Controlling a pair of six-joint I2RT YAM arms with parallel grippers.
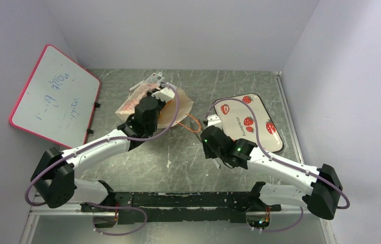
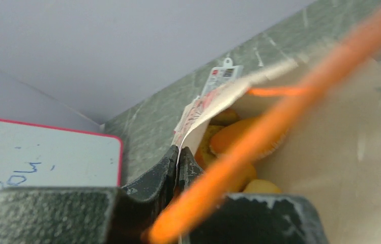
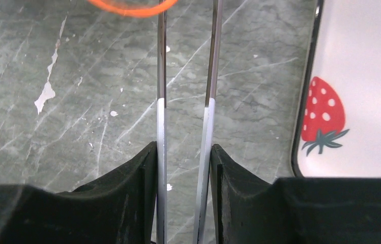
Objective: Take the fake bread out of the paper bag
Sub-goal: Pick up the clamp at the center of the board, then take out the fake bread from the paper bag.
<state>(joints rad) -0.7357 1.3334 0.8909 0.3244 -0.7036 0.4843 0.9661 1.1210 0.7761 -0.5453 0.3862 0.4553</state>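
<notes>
Between the jaws of the left gripper point(image 2: 180, 152) sits the thin rim of the paper bag point(image 2: 330, 152). The two dark fingers are pressed together on that paper edge, pinching it. Just right of the jaws and close to the lens, an orange cord handle point(image 2: 259, 147) crosses the left wrist view as a blurred diagonal. Just past the jaws, inside the bag's gaping mouth, lies the fake bread point(image 2: 239, 134). It is several orange and golden-yellow pieces bunched together against the bag's inner wall, their count unclear. Beyond the pinched rim a small white tag card point(image 2: 224, 76) shows. Left of the jaws a red-framed whiteboard point(image 2: 40, 157) with blue writing sits by the grey marbled table point(image 2: 147, 122).

Over at the right gripper point(image 3: 183, 147), the fingers are clamped on metal tongs point(image 3: 160, 117). Each black finger bears against the outside of one thin blade. The two blades run forward from the jaws with a gap between them, spreading slightly toward tips that pass out of frame. The table's grey surface shows between and beneath the blades. Ahead of the jaws, at the far end of the blades, curves a loop of orange cord point(image 3: 132, 9). Right of the jaws lies a white tray point(image 3: 361, 40) printed with red strawberries, its dark rim near the right finger. Seen from above, this gripper stands apart from the bag, with the orange handles between the two.
</notes>
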